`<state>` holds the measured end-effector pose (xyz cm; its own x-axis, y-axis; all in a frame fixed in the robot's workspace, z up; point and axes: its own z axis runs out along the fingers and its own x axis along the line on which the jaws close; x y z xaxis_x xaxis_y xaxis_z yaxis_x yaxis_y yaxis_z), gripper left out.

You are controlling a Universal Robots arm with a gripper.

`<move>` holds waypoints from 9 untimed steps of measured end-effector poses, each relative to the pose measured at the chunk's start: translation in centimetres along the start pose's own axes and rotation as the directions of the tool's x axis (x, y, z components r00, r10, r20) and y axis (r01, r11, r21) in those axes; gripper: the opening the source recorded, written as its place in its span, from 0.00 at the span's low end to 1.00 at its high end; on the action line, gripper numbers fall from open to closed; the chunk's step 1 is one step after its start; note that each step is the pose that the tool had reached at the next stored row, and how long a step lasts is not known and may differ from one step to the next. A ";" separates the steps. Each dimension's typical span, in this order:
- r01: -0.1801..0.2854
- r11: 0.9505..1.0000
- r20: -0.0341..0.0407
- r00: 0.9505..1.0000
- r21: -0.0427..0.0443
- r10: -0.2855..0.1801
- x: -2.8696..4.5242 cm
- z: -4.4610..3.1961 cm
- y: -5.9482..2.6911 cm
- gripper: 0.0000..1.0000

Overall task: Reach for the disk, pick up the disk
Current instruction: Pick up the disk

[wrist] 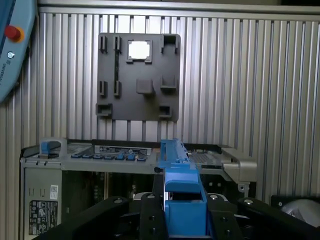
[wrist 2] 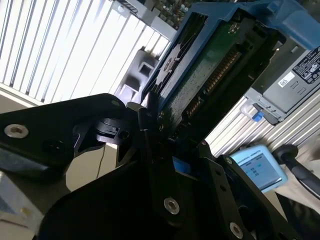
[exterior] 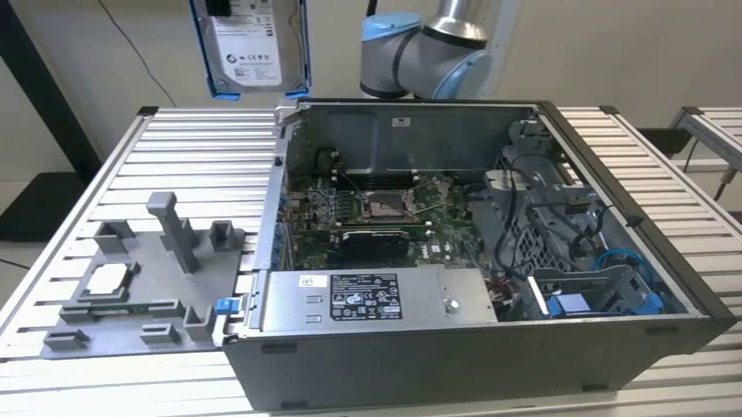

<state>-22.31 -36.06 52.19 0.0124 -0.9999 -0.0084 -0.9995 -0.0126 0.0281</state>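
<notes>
The disk (exterior: pixel 247 43) hangs in the air at the upper left of the exterior view, its white label facing the camera and its blue bracket running down both long edges. It is well above the slatted table (exterior: pixel 197 156) and apart from the open computer case (exterior: pixel 464 365) that fills the middle of the frame. The arm (exterior: pixel 423 52) stands at the upper centre, behind the case. In the first wrist view the gripper (wrist: pixel 182 212) is closed onto the disk: 1 black finger (wrist: pixel 150 220) sits on each side of the blue bracket, with no gap showing between pad and plastic. The second wrist view shows the same clamp from the other face, with the disk's green circuit board (wrist 2: pixel 200 85) rising out from between the 2 fingers. At the lower left of the exterior view the grey fixture plate (exterior: pixel 116 317) lies flat on the table with a small square chip (exterior: pixel 107 278) resting in it, untouched. Judging by this, both steps look done: the reach is over and the disk is grasped and raised clear of every surface, so nothing of the task appears left.
</notes>
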 end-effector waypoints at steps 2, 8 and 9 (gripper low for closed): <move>0.000 1.000 0.000 1.000 0.000 0.000 0.00 -0.02 -0.57 0.00; 0.000 1.000 0.000 1.000 0.000 0.000 0.03 -0.07 -2.22 0.00; 0.000 1.000 0.000 1.000 0.000 0.000 0.03 -0.08 -2.48 0.00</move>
<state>-19.83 -36.06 52.20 0.0123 -0.9999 -0.0084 -0.9995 -0.0125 0.0282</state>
